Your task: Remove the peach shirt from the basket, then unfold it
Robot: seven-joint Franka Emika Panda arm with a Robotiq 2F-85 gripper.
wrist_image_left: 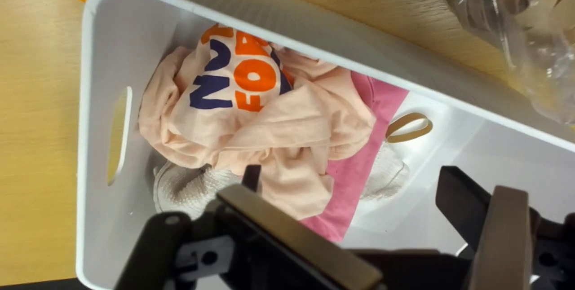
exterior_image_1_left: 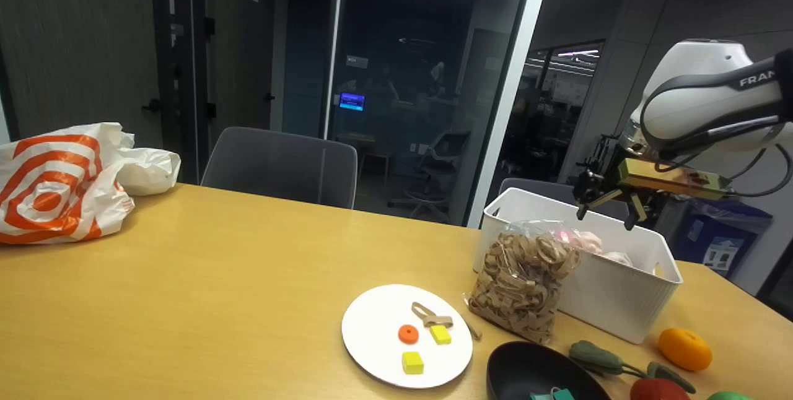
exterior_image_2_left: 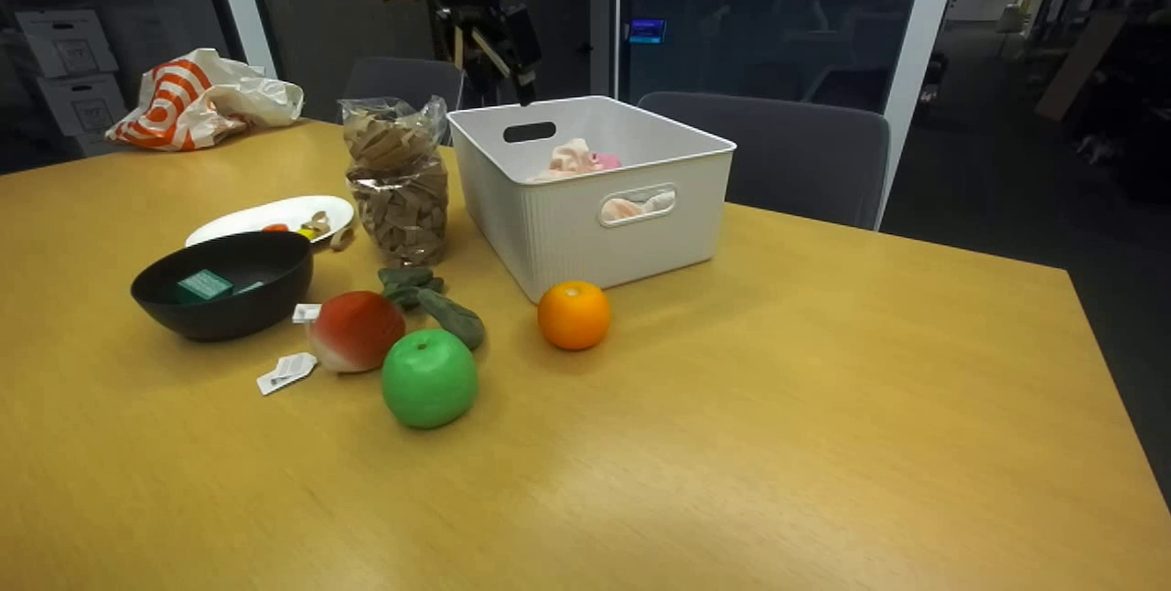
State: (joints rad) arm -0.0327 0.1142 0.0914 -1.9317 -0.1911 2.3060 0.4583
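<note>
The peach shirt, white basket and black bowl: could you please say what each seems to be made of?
The peach shirt looks like soft, matte fabric, perhaps cotton: it lies in limp folds. The white basket is probably moulded plastic with slight sheen, given its ribbing and rounded corners. The black bowl looks nearly matte, its highlights faint; plastic or ceramic, I cannot tell.

Peach shirt [wrist_image_left: 292, 121], orange and navy lettering [wrist_image_left: 241, 76], white basket [exterior_image_2_left: 567, 239]
</note>
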